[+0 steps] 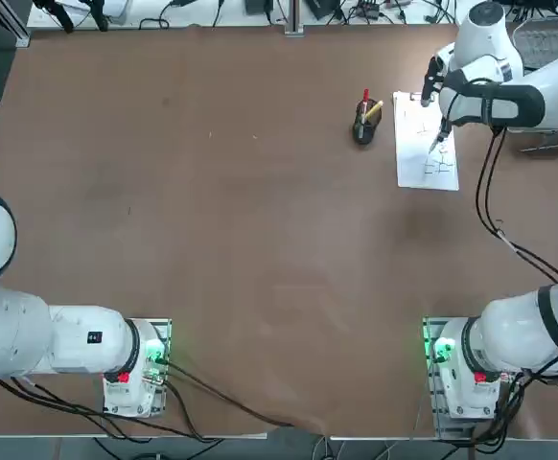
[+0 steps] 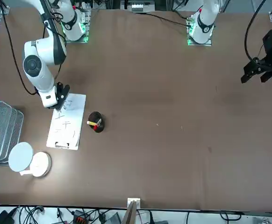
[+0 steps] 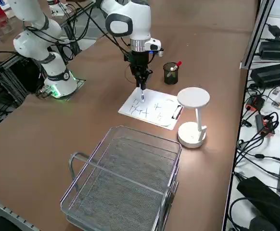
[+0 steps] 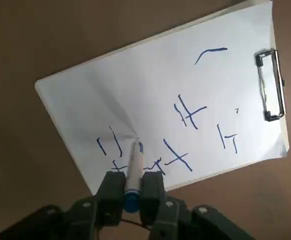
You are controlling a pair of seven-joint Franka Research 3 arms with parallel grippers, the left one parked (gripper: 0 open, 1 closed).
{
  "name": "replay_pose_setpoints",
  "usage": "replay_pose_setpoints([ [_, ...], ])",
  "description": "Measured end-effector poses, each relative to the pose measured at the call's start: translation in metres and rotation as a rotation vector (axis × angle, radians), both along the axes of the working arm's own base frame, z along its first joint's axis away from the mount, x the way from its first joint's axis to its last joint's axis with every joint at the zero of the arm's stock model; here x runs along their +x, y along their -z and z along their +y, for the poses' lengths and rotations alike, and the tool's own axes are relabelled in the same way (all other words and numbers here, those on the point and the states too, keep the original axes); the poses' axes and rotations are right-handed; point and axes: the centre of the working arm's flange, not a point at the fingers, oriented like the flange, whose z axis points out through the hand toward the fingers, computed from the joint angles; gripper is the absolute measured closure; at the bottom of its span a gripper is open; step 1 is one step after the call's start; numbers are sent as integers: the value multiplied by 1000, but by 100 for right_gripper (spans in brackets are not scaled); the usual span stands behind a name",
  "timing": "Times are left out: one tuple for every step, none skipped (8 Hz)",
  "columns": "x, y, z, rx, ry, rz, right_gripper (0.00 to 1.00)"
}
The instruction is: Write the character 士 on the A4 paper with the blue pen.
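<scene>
The A4 paper (image 4: pixel 150 100) lies on the brown table, a metal clip (image 4: pixel 271 85) on one short edge and several blue handwritten strokes on it. It also shows in the top view as the paper (image 1: pixel 423 158), in the front view as the paper (image 2: pixel 67 125) and from the side as the paper (image 3: pixel 154 113). My right gripper (image 4: pixel 132 187) is shut on the blue pen (image 4: pixel 134 167), held upright with its tip on the sheet beside the strokes near the end away from the clip. The gripper (image 3: pixel 141 79) hangs over the paper's near end.
A dark pen cup (image 1: pixel 363 125) holding a red pen and a yellow pen stands left of the paper. A white desk lamp (image 3: pixel 193 118) and a wire basket (image 3: pixel 125 183) sit to the right of the paper, near the table's right edge.
</scene>
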Motion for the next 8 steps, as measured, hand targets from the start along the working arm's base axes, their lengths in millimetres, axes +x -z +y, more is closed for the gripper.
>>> replay_pose_setpoints([
  [-2,3,0,2,-3,1,80],
  [-4,5,0,2,-4,3,80],
  [-4,5,0,2,-5,3,80],
  [-5,4,0,2,-5,2,80],
  [-6,5,0,1,-5,4,80],
  [-7,6,0,1,-5,7,80],
  [-8,6,0,0,-5,7,80],
  [-8,6,0,0,-6,7,80],
])
